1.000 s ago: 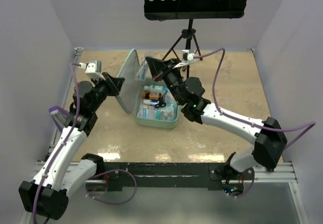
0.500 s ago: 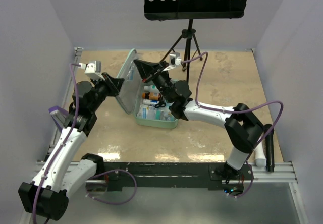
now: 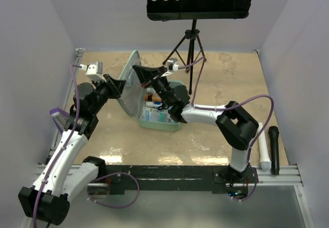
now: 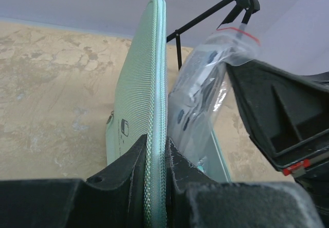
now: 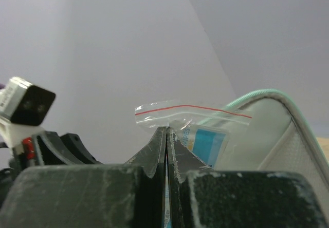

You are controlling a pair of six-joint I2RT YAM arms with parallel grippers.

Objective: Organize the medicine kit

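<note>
While the left gripper (image 4: pixel 156 153) pinched the edge of the medicine kit (image 4: pixel 134 94), the right gripper (image 5: pixel 166 138) clamped a clear bag (image 5: pixel 191 114) reaching just beyond its tips.

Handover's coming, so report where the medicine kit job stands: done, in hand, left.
Done: the medicine kit stands open with small packs already in its base. In hand: the left end effector clamps the lid upright; the right end effector grips a clear zip bag beside the lid's inside. Left: placing the bag, closing the kit.

No legible text; the dark logo (image 4: pixel 124 128) on the medicine kit (image 4: pixel 136 79) seems unreadable
</note>
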